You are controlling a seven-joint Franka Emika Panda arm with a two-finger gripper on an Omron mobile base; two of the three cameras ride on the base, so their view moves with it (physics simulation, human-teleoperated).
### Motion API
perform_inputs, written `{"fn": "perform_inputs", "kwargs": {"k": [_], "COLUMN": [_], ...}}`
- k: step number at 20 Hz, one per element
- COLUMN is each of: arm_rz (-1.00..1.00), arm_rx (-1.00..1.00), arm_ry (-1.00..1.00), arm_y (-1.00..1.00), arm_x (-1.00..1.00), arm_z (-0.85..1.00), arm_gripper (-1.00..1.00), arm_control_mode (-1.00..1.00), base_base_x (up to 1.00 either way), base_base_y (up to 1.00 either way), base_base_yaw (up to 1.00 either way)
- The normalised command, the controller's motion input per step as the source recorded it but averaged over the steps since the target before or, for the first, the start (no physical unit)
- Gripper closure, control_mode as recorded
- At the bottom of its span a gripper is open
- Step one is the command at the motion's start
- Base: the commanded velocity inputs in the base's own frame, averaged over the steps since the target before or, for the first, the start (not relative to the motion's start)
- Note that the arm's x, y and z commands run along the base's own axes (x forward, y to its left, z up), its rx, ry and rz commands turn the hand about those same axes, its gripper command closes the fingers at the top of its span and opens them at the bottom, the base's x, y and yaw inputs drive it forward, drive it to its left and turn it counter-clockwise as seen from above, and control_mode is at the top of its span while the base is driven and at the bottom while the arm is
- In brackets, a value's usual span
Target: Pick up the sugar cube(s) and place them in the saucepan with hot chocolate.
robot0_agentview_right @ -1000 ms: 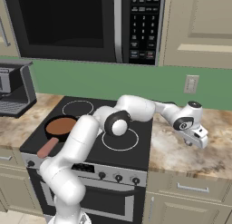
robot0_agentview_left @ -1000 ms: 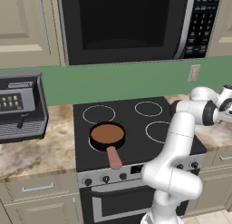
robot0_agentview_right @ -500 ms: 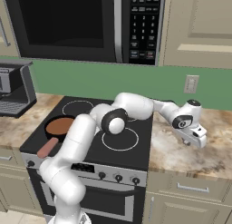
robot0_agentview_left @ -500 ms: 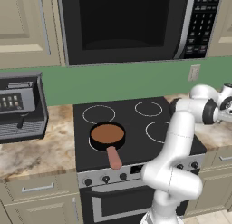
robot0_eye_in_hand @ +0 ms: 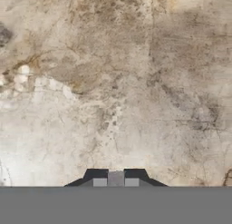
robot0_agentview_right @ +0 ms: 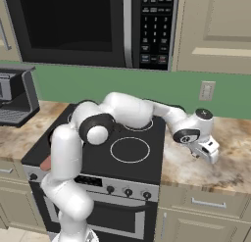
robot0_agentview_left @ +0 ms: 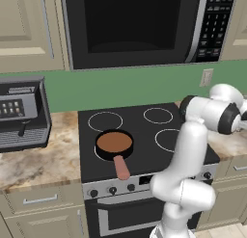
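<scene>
While you look from the left base view, the saucepan sits on the front left burner of the black stove, brown liquid in it and its salmon-pink handle pointing out toward the stove's front edge. That same view gives you the coffee machine on the counter to the left of the stove, the microwave above, and the wall outlet on the green backsplash, but the arm runs out past the right edge.

Turn to the right base view and you get the gripper itself, low over the marbled counter to the right of the stove, well apart from the pan. Here the arm's white body hides nearly all of the pan; you catch just a bit of pink handle at the stove's front left corner.

From the hand view you see the gripper's tips drawn together with a small light-grey block pinched between them, the sugar cube, so the jaws are closed on it. Beyond the tips you have the mottled tan and grey stone of the counter.
</scene>
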Motion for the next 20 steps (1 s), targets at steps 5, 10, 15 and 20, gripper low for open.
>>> {"fn": "perform_inputs", "kwargs": {"k": [5,10,15,20], "arm_rz": [0.16,0.24,0.22,0.22], "arm_rx": [-0.14,-0.11,0.01,0.10], "arm_ry": [-0.23,-0.11,0.04,0.13], "arm_y": [0.93,1.00,1.00,1.00], "arm_x": [-0.65,-0.25,-0.02,0.00], "arm_z": [0.84,0.99,0.78,0.61], "arm_gripper": [1.00,1.00,1.00,1.00], "arm_control_mode": [-1.00,-1.00,-1.00,-1.00], "base_base_x": [0.00,0.00,0.00,0.00], "base_base_y": [0.00,0.00,0.00,0.00], "base_base_yaw": [0.00,0.00,0.00,0.00]}}
